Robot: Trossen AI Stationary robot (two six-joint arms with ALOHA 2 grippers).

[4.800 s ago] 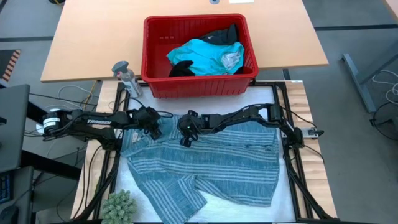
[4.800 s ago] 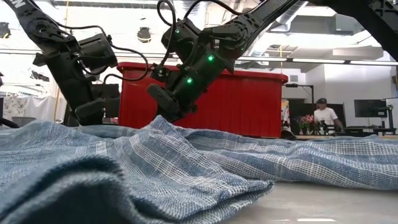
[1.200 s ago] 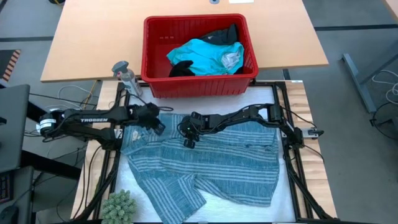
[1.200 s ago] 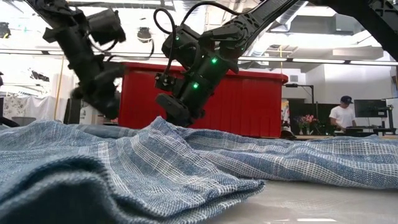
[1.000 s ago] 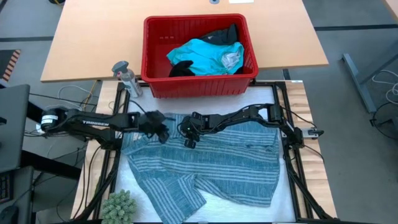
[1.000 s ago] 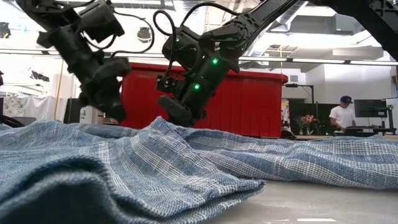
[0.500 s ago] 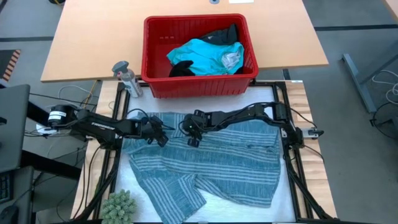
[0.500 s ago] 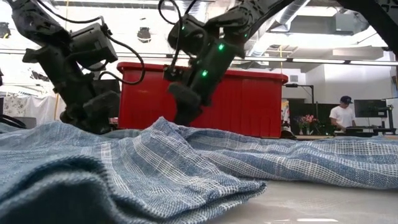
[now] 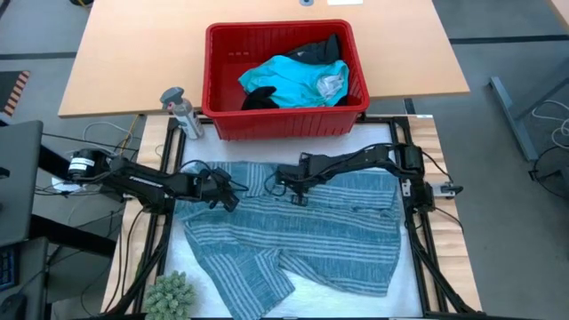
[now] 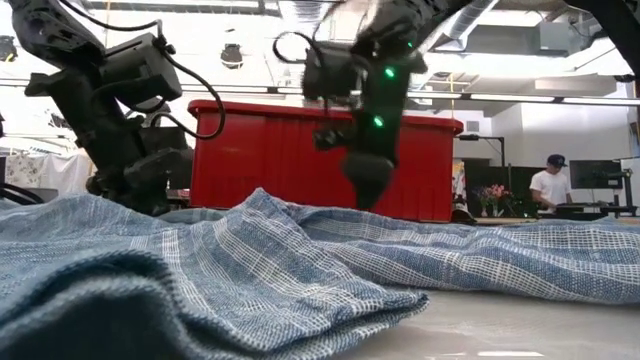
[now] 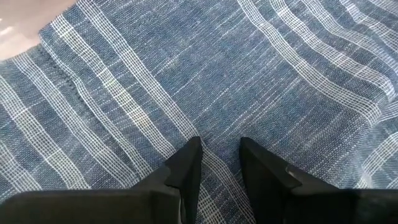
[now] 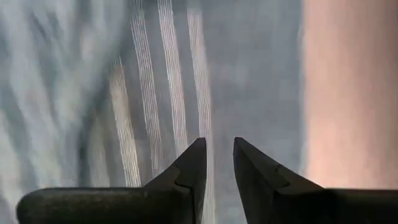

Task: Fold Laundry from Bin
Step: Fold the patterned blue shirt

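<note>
HIGH: blue-grey striped cloth garment (image 9: 293,233) spread on table (image 9: 124,53) for folding, under both grippers; red rectangular plastic bin (image 9: 284,120) beyond them | LOW: right gripper (image 10: 368,185) hangs clear above cloth | LEFT WRIST: left gripper (image 11: 219,152) slightly parted, tips at cloth, nothing pinched | RIGHT WRIST: right gripper narrowly parted, empty.

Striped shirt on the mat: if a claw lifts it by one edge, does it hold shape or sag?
Probably sags: the striped shirt already lies in soft ridges and folds in the low view. It looks thin and loosely woven in the left wrist view, so likely light. Pushed by the left claw, it would likely bunch rather than slide flat.
</note>
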